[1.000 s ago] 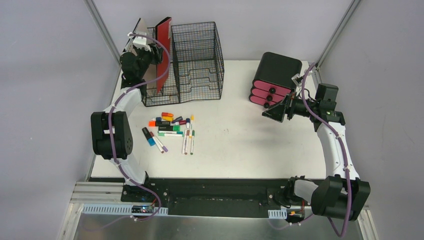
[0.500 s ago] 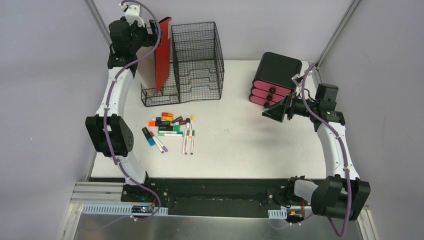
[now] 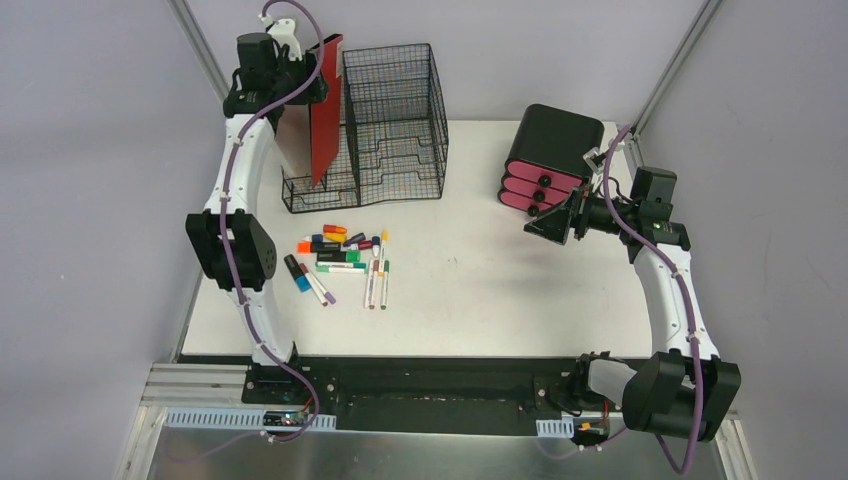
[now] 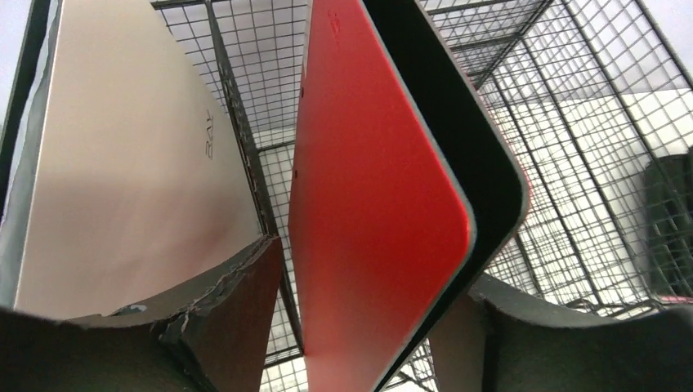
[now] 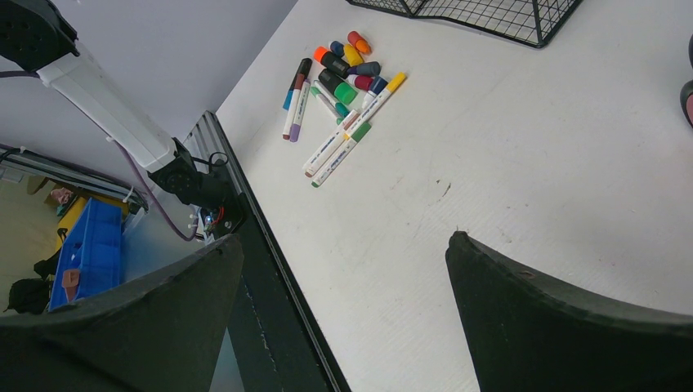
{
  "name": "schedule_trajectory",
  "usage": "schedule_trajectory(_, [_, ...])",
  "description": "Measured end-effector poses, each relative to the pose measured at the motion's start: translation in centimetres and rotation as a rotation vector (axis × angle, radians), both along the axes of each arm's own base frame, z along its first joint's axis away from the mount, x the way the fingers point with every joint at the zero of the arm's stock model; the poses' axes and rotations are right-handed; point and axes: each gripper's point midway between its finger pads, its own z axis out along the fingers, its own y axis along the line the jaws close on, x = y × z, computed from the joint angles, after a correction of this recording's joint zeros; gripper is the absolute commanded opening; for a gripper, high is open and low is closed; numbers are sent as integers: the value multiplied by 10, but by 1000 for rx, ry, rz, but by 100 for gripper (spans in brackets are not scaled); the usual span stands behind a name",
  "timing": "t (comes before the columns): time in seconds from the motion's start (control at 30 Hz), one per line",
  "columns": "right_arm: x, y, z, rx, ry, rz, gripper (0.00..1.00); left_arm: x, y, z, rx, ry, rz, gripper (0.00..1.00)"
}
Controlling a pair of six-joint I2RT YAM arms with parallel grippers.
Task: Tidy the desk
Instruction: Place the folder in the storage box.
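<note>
The white desk (image 3: 480, 280) holds a pile of coloured markers (image 3: 340, 255) at centre left. A black wire-mesh organizer (image 3: 395, 120) stands at the back left. A red notebook (image 3: 326, 110) and a beige notebook (image 3: 292, 135) stand upright in its left slots. My left gripper (image 3: 300, 75) is at their tops. In the left wrist view it (image 4: 364, 327) is open, its fingers astride the red notebook's (image 4: 368, 204) top corner, with the beige notebook (image 4: 131, 163) to the left. My right gripper (image 3: 545, 225) is open and empty above the desk (image 5: 507, 147), its own view (image 5: 343, 318) showing the markers (image 5: 343, 90).
A black box with pink drawers (image 3: 545, 155) stands at the back right, just behind my right gripper. The organizer's right compartments (image 4: 588, 122) show only mesh shelves. Aluminium posts rise at both back corners. The desk's black front strip (image 5: 270, 286) lies along its front edge.
My left arm has turned its gripper at the red notebook's top. The right arm has not moved.
</note>
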Motion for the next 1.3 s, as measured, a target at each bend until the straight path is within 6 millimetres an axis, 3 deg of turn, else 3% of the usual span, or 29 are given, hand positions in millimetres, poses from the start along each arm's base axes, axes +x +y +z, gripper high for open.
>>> schedule_trajectory(0.1, [0,0,0,0,0,0,99,1,-5,-8,47,26,7,53])
schedule_trajectory(0.23, [0,0,0,0,-1,0,99,7,-20,-2,134,5,-2,47])
schedule_trajectory(0.33, [0,0,0,0,0,0,99,11,-29,1,174,-6,-11,12])
schedule_trajectory(0.4, [0,0,0,-1,-1,0,99,14,-31,2,197,-11,-11,1])
schedule_trajectory(0.6, [0,0,0,-2,-4,1,99,15,-10,3,240,-5,46,0])
schedule_trajectory(0.87, [0,0,0,-3,-6,1,99,12,-12,6,232,-34,47,0])
schedule_trajectory(1.13, [0,0,0,-3,-6,1,99,-16,-13,31,209,-208,46,0])
schedule_trajectory(1.3, [0,0,-1,-4,-6,2,99,-19,-16,54,193,-356,41,0])
